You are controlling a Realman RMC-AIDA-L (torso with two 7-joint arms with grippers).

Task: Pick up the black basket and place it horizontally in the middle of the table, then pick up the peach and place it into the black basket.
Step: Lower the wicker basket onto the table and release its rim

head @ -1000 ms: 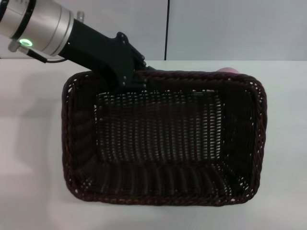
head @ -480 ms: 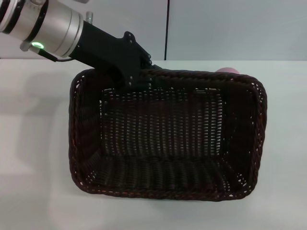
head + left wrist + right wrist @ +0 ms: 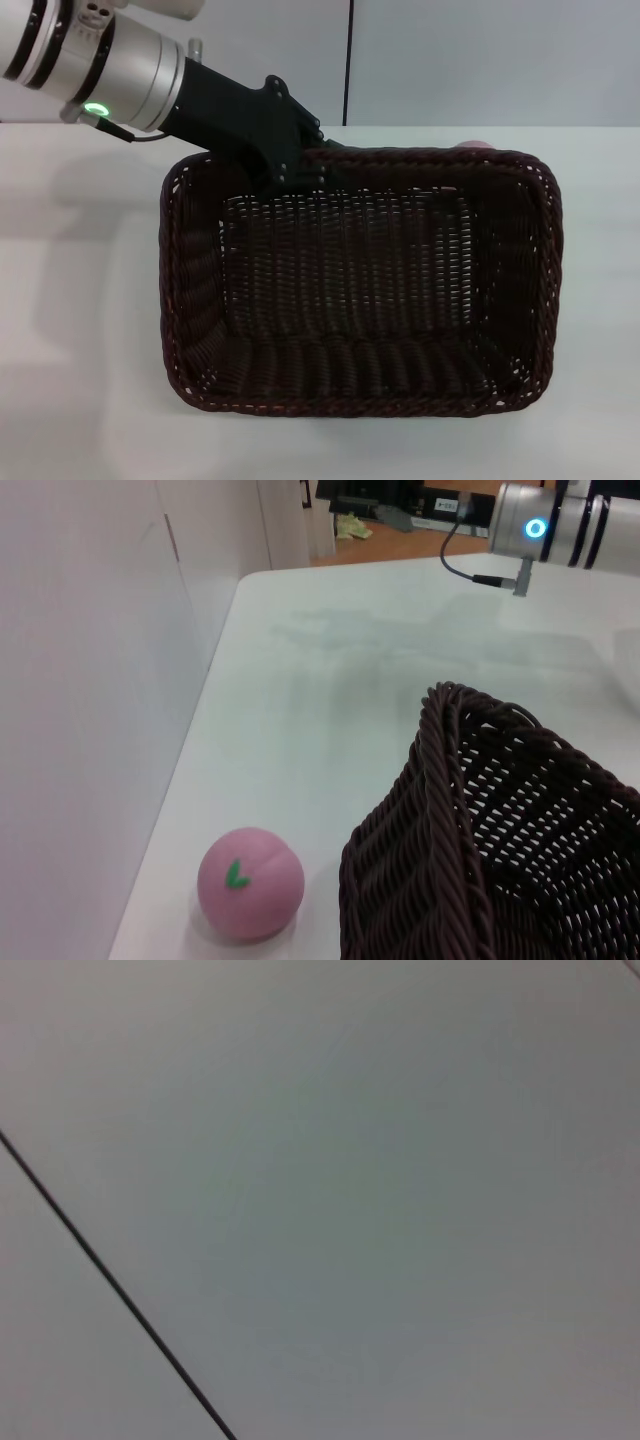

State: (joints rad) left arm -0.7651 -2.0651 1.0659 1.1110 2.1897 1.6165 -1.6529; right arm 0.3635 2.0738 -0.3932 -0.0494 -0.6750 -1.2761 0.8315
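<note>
The black basket [image 3: 360, 285] fills the middle of the head view, long side across, open side up, on the white table [image 3: 80, 300]. My left gripper [image 3: 308, 165] reaches in from the far left and is shut on the basket's far rim near its left corner. The left wrist view shows that rim and wall close up [image 3: 470, 830]. The peach [image 3: 476, 146] peeks out just behind the basket's far right rim. In the left wrist view it [image 3: 250, 883] lies on the table beside the basket, near the wall. The right gripper shows at the top of the left wrist view.
A grey wall [image 3: 450, 60] with a dark vertical seam stands right behind the table's far edge. Part of my right arm [image 3: 545, 525], with a blue light and a cable, shows over the far table in the left wrist view.
My left arm has moved right with the basket. The basket's left end has shifted right and its sides have squared up with the table edge. The peach has stayed put.
</note>
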